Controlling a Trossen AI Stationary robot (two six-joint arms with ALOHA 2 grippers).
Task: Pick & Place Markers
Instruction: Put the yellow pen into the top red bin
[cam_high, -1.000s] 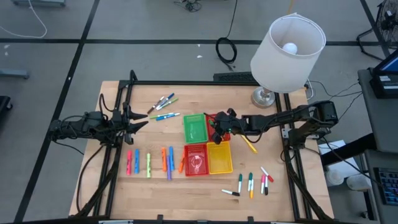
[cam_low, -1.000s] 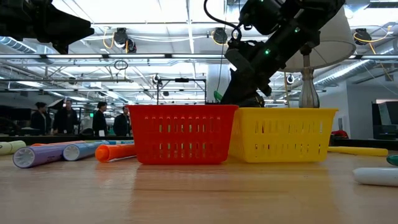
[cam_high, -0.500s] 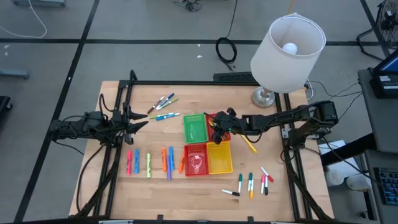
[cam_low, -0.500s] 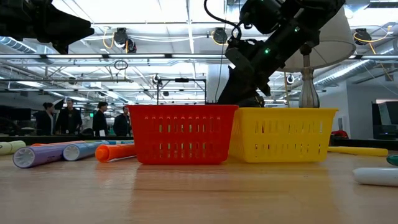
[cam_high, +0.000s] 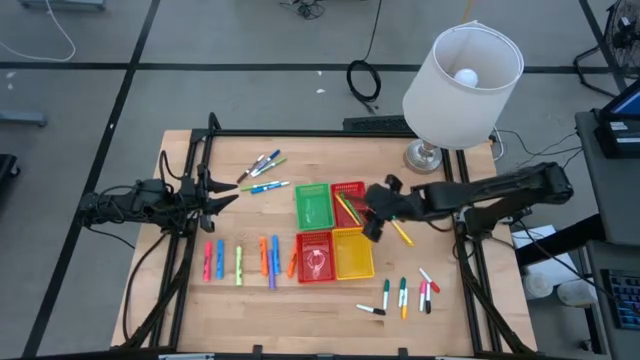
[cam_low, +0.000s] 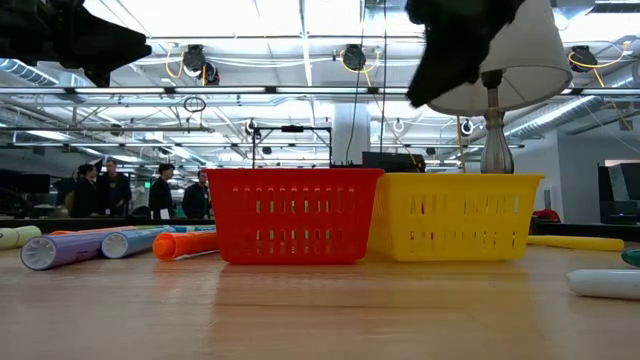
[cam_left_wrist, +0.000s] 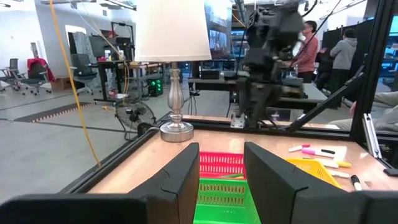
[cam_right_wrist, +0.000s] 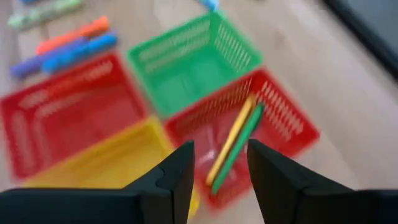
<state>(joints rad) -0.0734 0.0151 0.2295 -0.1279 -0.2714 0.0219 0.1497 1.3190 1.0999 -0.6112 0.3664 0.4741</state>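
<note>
Four small baskets stand together mid-table: green, far red, near red and yellow. A yellow marker and a green marker lie in the far red basket. Other markers lie loose: a row at near left, some at far left, a yellow one right of the baskets, and several at near right. My right gripper hovers open above the baskets' right side, holding nothing. My left gripper waits open at the left.
A lamp with a white shade stands on its metal base at the table's far right corner. A black frame borders the far edge. People stand in the room beyond the table.
My right gripper has risen from just over the far red basket and drawn back toward the table's right edge, blurred in the low view. The green marker end seen by its fingers a second ago has dropped out of sight behind the baskets. The left arm has kept still.
</note>
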